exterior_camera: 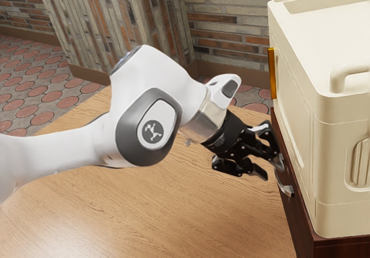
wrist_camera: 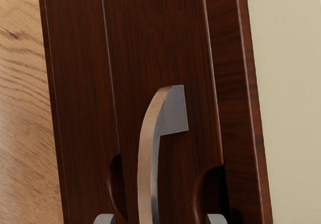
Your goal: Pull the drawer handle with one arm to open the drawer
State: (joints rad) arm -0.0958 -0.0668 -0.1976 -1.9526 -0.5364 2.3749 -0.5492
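Observation:
My gripper [exterior_camera: 270, 169] is open at the front of the dark wooden cabinet [exterior_camera: 305, 238], near the curved metal drawer handle [exterior_camera: 284, 190]. In the wrist view, the tips of my gripper [wrist_camera: 160, 219] stand wide apart, one on each side of the handle [wrist_camera: 146, 169], with space between them and its bar. One end of the handle joins the dark red-brown drawer front [wrist_camera: 160, 43]; its other end is hidden past the view's edge. Rounded dark shadows fall on the wood beside the handle.
A large cream case [exterior_camera: 341, 125] with raised handles rests on the cabinet, above the drawer. An orange-yellow piece [exterior_camera: 273, 73] is on its side. The wooden tabletop [exterior_camera: 173, 212] spreads below my arm, and brick walls [exterior_camera: 217, 35] rise behind.

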